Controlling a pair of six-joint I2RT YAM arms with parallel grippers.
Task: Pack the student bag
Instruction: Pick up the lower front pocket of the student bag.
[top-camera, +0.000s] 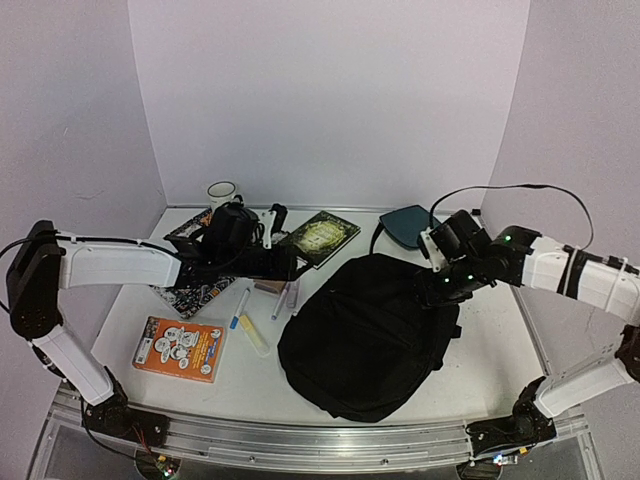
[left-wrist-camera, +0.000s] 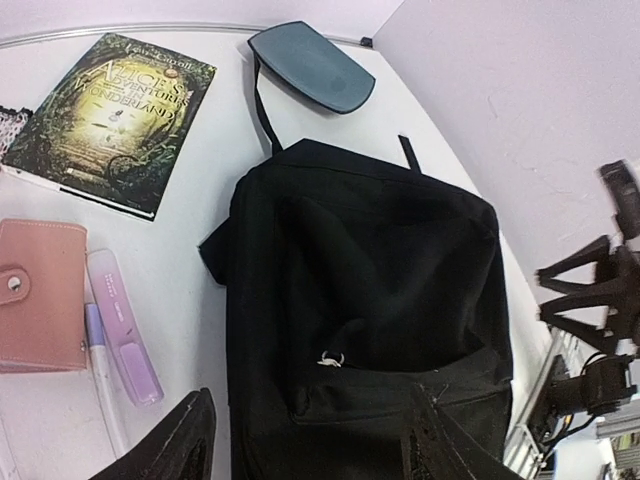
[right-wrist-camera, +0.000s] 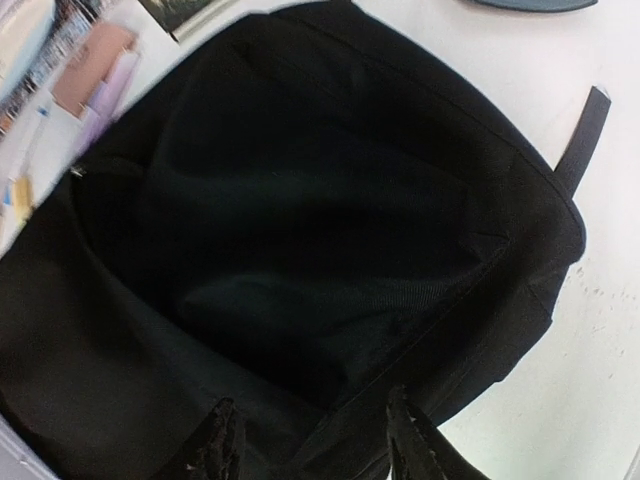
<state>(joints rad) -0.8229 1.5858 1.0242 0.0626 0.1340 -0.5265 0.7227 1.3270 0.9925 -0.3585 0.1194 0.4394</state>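
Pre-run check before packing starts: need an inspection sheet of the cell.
Surface: white table, shared by the backpack and loose items.
Job's things: black backpack lying flat, right of centre.
Clutter: mug, book and teal pad at the back; pink wallet, yellow highlighter and orange box left of the backpack.
Grippers: left gripper and right gripper both open, empty, at the backpack's sides.
Cables: black cable arcing at the back right.
Surroundings: plain lilac walls; nothing else seen.
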